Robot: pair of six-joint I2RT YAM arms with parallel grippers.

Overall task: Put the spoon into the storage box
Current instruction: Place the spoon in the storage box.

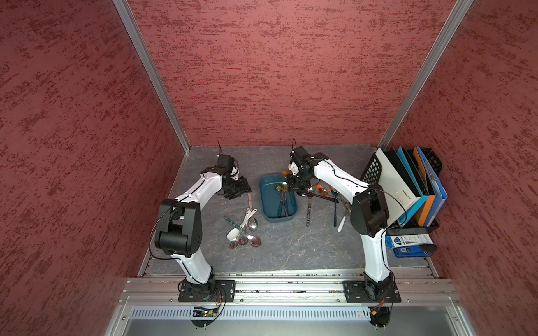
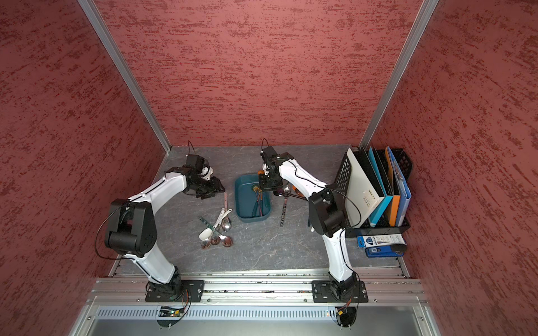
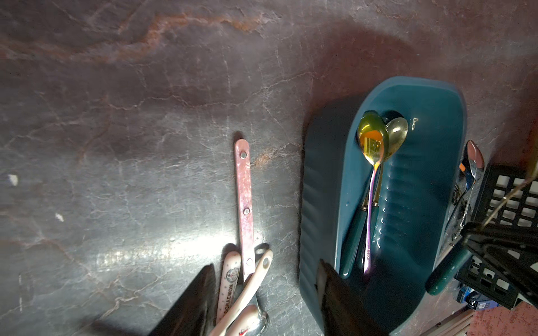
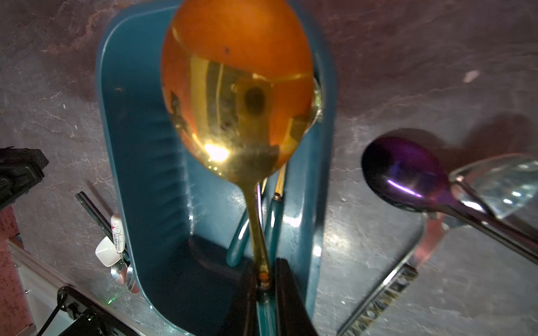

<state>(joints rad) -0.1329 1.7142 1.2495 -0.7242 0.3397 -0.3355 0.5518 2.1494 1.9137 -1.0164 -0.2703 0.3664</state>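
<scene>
Scanning from left: left gripper (image 1: 239, 188), jaws apart, empty, hovers above handle ends of loose spoon pile (image 1: 244, 229). Shallow dark teal plastic storage box (image 1: 266, 203) at centre, three spoons (image 3: 375, 145) already inside. Right gripper (image 4: 264, 277) clamped on neck of gold-bowled teal-handled metal spoon (image 4: 237, 87), held directly above box, long axis along box length, bowl pointing away from gripper. Likely next: lower, release. Grey marbled tabletop (image 1: 291, 250) flat. Black mesh file rack (image 1: 374, 170) far right, well apart from box.
</scene>
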